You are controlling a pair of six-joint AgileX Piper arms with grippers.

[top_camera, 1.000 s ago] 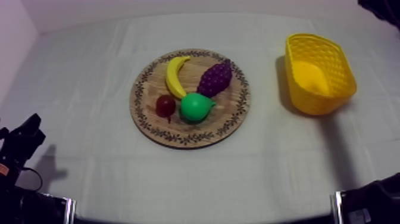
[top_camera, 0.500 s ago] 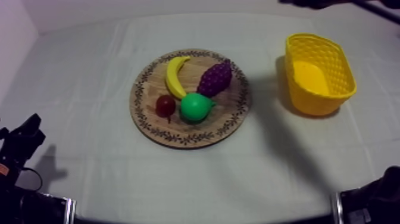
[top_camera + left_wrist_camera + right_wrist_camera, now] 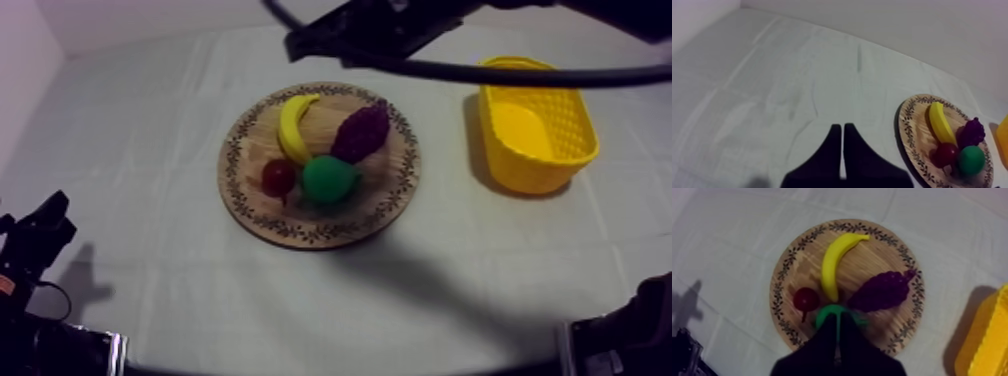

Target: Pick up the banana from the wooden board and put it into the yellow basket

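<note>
Top view: the banana (image 3: 293, 127) lies on the board (image 3: 392, 195) at 11 o'clock, grapes (image 3: 362, 131) at 1, pear (image 3: 328, 180) at 6, small red fruit (image 3: 277, 177) at 8 — four fruits on it. The basket (image 3: 535, 170) stands well apart at 3 o'clock. Right gripper (image 3: 837, 333) hangs over the pear, fingers pressed together on nothing; left gripper (image 3: 843, 145) — likewise closed, empty — over cloth (image 3: 772, 100).
</note>
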